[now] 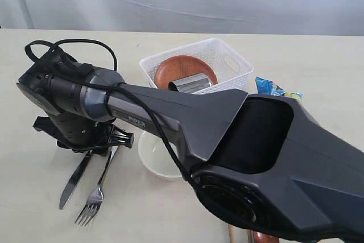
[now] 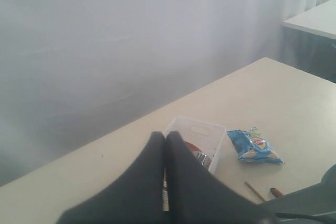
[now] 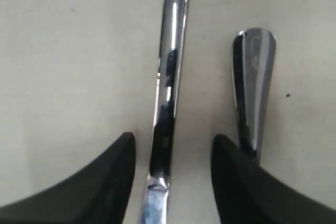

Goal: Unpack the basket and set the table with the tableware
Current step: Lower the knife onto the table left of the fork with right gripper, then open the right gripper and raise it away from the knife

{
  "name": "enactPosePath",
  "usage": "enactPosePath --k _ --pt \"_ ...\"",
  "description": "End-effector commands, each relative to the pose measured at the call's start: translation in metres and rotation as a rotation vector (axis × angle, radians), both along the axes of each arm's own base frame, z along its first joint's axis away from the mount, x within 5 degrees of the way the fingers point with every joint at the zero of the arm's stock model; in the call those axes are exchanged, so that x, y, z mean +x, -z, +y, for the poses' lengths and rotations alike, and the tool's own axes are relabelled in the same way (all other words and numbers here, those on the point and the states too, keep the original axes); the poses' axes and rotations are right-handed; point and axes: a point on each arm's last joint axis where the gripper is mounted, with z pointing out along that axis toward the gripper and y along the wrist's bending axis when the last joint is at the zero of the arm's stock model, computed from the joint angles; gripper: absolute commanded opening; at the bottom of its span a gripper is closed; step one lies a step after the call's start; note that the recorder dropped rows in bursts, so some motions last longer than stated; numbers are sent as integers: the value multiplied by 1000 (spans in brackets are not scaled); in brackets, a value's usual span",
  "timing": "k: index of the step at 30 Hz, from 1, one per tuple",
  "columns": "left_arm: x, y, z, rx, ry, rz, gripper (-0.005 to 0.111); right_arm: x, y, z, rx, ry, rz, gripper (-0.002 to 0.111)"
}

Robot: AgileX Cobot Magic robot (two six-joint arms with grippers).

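On the table (image 1: 296, 55) the white basket (image 1: 236, 72) holds the reddish-brown plate (image 1: 176, 69) and the steel cup (image 1: 192, 84). A cream bowl (image 1: 156, 160) stands in front of it. The knife (image 1: 74, 180) and fork (image 1: 94, 197) lie side by side at the left. My right gripper (image 1: 105, 140) is low over their handles, open. One steel handle (image 3: 169, 98) lies on the table between its jaws, untouched; the other handle (image 3: 254, 87) lies just outside one finger. My left gripper (image 2: 165, 135) is shut and empty, high above the basket (image 2: 197, 129).
A blue chips bag (image 1: 276, 89) (image 2: 254, 148) lies right of the basket. A chopstick (image 2: 254, 191) and the end of a dark spoon (image 2: 276, 191) lie nearer the front. My right arm (image 1: 227, 140) spans the middle of the exterior view and hides much of the table.
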Motion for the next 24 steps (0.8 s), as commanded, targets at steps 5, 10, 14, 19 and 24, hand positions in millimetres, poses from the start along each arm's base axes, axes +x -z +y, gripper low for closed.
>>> enactPosePath --k 5,10,14,19,24 --pt "0 2 -1 -12 11 14 0 4 2 -4 -30 -14 -1 45" --pt "0 2 -1 -12 11 14 0 3 -24 -5 -9 -95 -31 45" --pt "0 2 -1 -3 4 11 0 4 -87 -13 -3 -302 -164 45" --pt "3 5 5 73 -47 -2 0 8 -220 -67 40 -475 -423 41" --pt "33 22 -5 87 -64 42 0 19 -291 -131 92 -544 -531 41"
